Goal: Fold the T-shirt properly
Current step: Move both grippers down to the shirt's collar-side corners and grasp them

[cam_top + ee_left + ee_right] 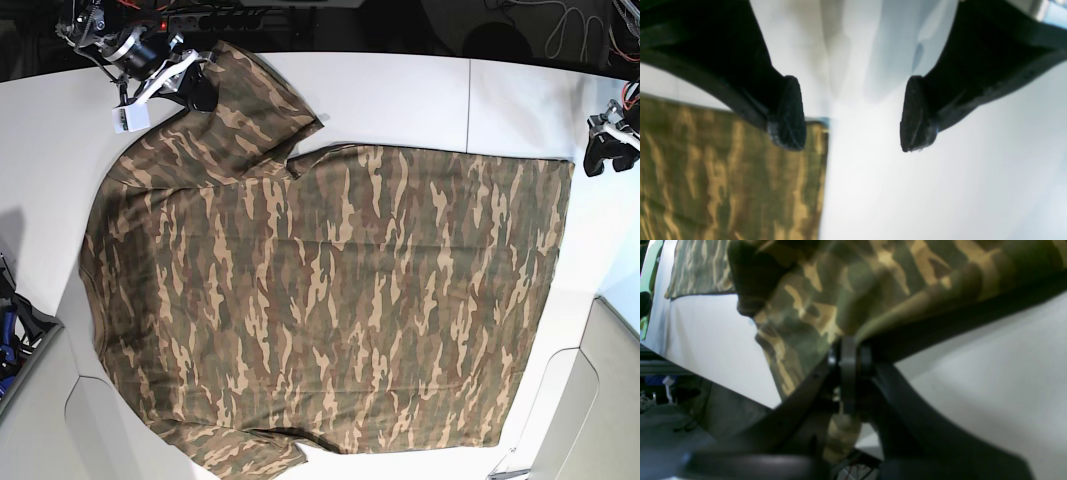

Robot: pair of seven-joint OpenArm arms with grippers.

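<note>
one t-shirt (330,300); one white table (400,90); two claws: left claw (604,152), right claw (197,90)

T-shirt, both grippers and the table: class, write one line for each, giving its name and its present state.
T-shirt: spread flat on the table, one sleeve pinched at its edge.
Right gripper: shut on the sleeve cloth.
Left gripper: open, holding nothing, just past the shirt's corner.
Table: white, mostly covered by the shirt.

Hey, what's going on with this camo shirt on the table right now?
A two-armed robot is folding a camouflage T-shirt spread flat on a white table. The right gripper is clamped on the sleeve at the far corner. The left gripper hangs open beside the hem, holding nothing.
</note>
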